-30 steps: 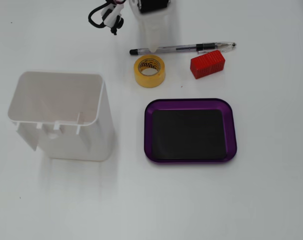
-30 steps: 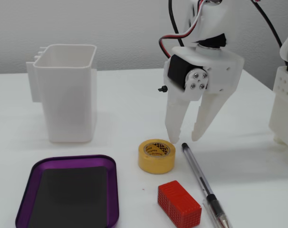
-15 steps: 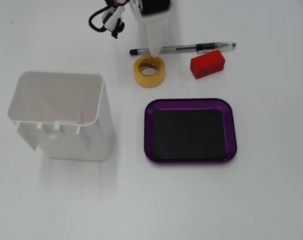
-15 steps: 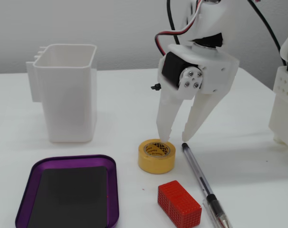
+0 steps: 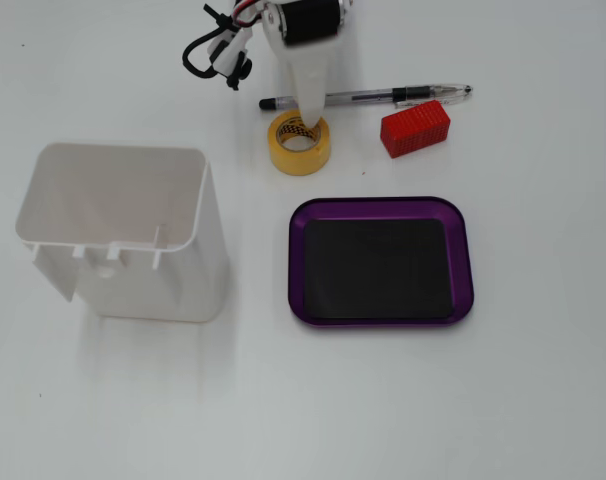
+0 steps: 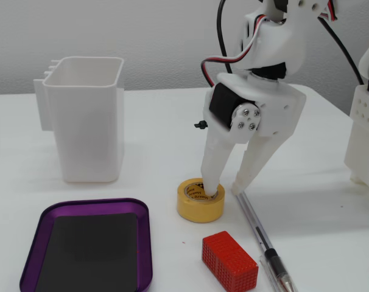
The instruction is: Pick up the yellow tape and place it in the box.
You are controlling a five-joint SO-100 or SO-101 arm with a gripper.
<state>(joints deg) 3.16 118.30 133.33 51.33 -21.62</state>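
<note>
Claw (image 6: 224,190): open, its two white fingers spread apart and pointing down; it has hold of nothing. One finger (image 6: 212,176) dips into the centre hole of the tape, the other (image 6: 251,167) comes down outside the ring, with its tip at the pen. The roll's wall stands between the two fingers.

Yellow tape (image 5: 302,146): lies flat on the white worktop (image 5: 303,400), hole facing up, printed inner core showing. In the view from above it sits just above the purple tray's top left corner, apart from it; in the side view (image 6: 200,201) it sits to the right of the tray.

Box (image 5: 297,262): shallow tray with a glossy purple rim and a black floor, nothing in it. Seen at lower left in the side view (image 6: 145,243).

Pen (image 5: 383,97): clear barrel, dark tip, lying just beyond the tape in the view from above.

Red block (image 5: 416,128): ribbed, beside the pen, right of the tape in the view from above.

White bin (image 6: 86,118): tall, open-topped, standing well apart from the tape.
</note>
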